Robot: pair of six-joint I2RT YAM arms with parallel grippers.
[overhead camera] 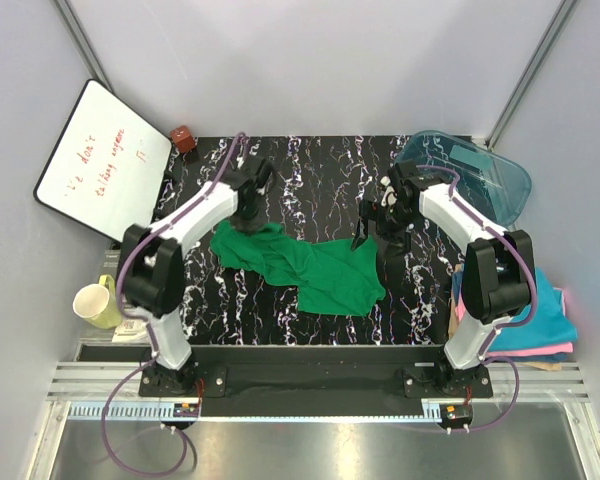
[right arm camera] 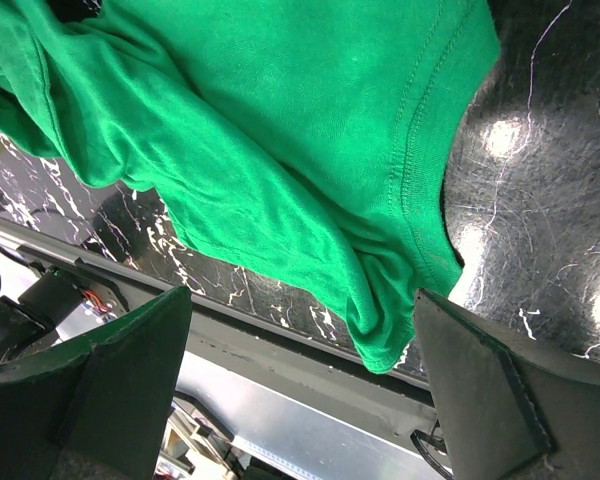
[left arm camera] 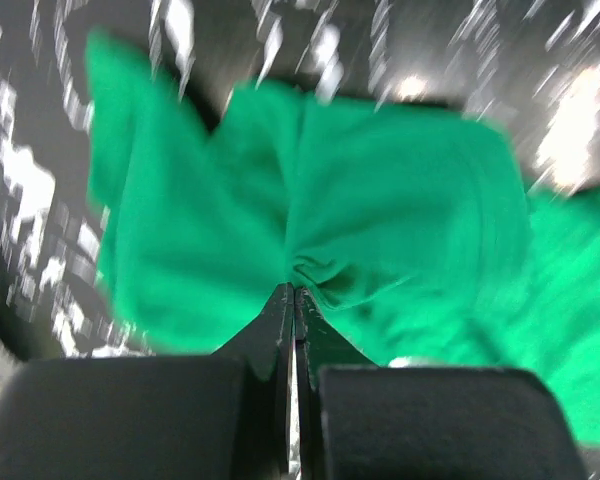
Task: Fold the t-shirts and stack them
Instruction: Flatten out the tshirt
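Left fingers [left arm camera: 286,305] first: clenched hard on a pinch of the green t-shirt [overhead camera: 325,275], with cloth puckered right at the tips. Right fingers [overhead camera: 364,236] next: spread wide, gripping nothing.

Now big to small. Underneath everything, the black marbled counter [overhead camera: 310,180]. Sprawled across the middle of it, between the two arms, that green t-shirt, rumpled and not yet folded. Bunched at the far-left end under the left fingers, spilling flat toward the near edge at the other. Pinched there, most likely, to drag a sleeve or shoulder out straight before any fold (hard to name the exact part through the blur in the left wrist view).

Over on the shirt's right side, hovering with the right fingers, stitched hem just below and between them. Probably lining up for a matching grab.

Beside the right arm, at the counter's right edge, a stack of folded t-shirts [overhead camera: 545,315], teal-blue on top, pink peeking out beneath. Early going for the green one, by the look of it.
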